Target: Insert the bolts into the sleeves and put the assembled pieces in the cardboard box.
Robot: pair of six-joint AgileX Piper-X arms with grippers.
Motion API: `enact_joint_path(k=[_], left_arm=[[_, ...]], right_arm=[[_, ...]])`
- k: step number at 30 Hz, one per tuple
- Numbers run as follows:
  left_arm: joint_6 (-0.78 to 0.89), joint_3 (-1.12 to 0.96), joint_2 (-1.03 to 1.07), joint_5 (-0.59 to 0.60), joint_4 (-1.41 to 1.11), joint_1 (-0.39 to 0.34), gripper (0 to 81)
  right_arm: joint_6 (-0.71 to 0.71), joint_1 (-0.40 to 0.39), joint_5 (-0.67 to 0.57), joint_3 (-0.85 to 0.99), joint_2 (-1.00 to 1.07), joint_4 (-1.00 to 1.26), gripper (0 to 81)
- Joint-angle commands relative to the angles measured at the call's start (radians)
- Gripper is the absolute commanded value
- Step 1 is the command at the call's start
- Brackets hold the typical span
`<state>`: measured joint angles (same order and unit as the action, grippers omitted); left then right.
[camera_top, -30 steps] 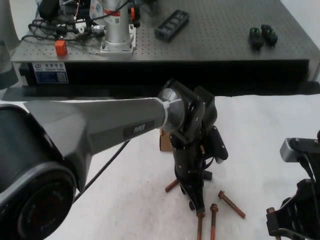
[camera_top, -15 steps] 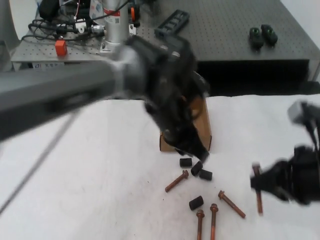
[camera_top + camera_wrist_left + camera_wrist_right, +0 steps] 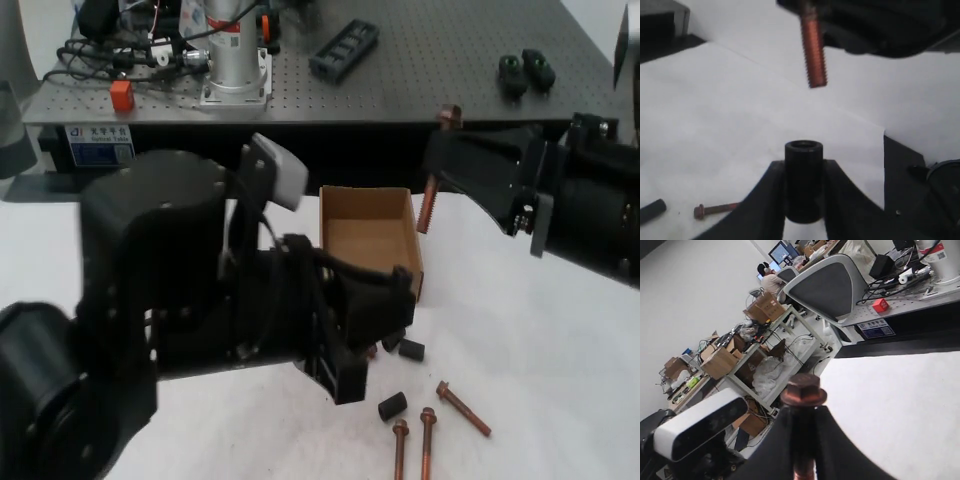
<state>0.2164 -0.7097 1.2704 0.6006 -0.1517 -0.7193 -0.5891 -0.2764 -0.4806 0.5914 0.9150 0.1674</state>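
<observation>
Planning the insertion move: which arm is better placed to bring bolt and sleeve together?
Right, probably. The right end effector holds the bolt threads-down above the sleeve, which the left end effector grips upright, opening up; lowering the bolt looks simplest.
</observation>
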Motion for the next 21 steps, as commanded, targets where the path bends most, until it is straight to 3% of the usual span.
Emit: enact_joint_path(k=[1,13,21], left_arm=[[0.072,0.079,-0.080,0.021,-0.194,-0.002,0.6],[0.074,0.079,-0.080,0.025,-0.232,-0.002,0.6],[0.085,0.079,-0.080,0.025,-0.232,-0.002,0.6]], right_arm=[[-0.020,-0.021,0.019,0.003,0.002,0.042,4.6],[0.003,-0.053,0.014,0.003,0.002,-0.036,4.6],[0.042,-0.053,-0.067,0.003,0.002,-0.081,4.6]])
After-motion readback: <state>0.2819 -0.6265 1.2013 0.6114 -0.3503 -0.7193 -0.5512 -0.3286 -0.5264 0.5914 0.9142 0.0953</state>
